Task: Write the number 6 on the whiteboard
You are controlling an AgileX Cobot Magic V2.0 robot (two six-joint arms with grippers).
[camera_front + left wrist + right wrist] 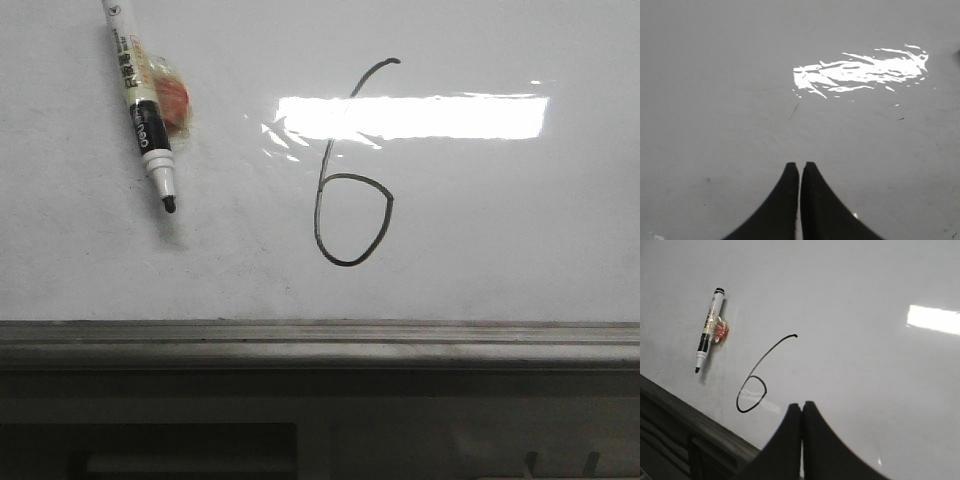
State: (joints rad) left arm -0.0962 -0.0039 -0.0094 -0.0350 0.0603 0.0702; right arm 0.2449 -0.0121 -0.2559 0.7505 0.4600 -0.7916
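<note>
A thin black number 6 (345, 215) is drawn on the glossy whiteboard (520, 230), its stem crossing a bright glare. It also shows in the right wrist view (751, 394). An uncapped black-tipped marker (140, 105) lies on the board to the left of the 6, with an orange thing taped to it; it also shows in the right wrist view (707, 336). My right gripper (802, 405) is shut and empty, above the board beside the 6. My left gripper (799, 165) is shut and empty over bare board (715, 100). Neither gripper shows in the front view.
A grey metal ledge (320, 343) runs along the board's near edge, with a dark frame below it. It also shows in the right wrist view (685, 410). A bright glare (412, 116) lies on the board.
</note>
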